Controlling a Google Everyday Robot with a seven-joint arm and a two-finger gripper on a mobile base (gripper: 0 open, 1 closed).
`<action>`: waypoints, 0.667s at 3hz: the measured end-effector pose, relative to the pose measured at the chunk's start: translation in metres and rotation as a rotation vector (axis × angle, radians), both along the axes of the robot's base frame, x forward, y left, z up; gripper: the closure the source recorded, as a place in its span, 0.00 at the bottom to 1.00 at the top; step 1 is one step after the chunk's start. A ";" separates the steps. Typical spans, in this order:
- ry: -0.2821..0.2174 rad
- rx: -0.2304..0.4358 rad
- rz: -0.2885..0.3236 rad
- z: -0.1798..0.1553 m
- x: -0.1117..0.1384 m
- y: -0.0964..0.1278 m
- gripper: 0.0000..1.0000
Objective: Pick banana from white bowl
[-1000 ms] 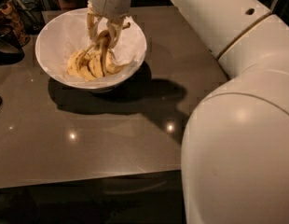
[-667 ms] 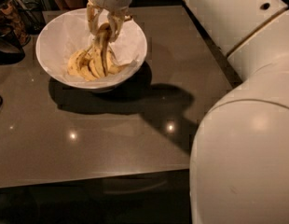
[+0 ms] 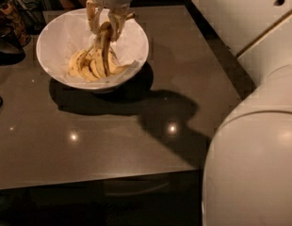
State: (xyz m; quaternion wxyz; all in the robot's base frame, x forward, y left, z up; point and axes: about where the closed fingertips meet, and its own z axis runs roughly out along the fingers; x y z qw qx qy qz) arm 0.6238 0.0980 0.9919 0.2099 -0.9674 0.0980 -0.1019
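Note:
The white bowl (image 3: 56,41) stands at the back left of the dark table, lined with white paper. Several spotted yellow bananas (image 3: 82,66) lie in its bottom. My gripper (image 3: 105,24) hangs over the bowl's middle from above. Its two fingers are closed on the upper end of the banana (image 3: 105,48). That banana stands steeply tilted, top end between the fingers and lower end still down among the other bananas.
A dark round vessel (image 3: 6,45) and other clutter sit at the far left edge. My large white arm (image 3: 259,126) fills the right side and casts a shadow on the table (image 3: 136,145). The table's front edge runs along the bottom.
The gripper has risen a little above the bowl, and the held banana's upper end has come up with it, standing steeper. The arm's white body has shifted right.

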 end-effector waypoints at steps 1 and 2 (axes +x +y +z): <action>0.035 -0.022 0.001 0.010 -0.037 -0.003 1.00; 0.035 -0.022 0.001 0.011 -0.037 -0.003 1.00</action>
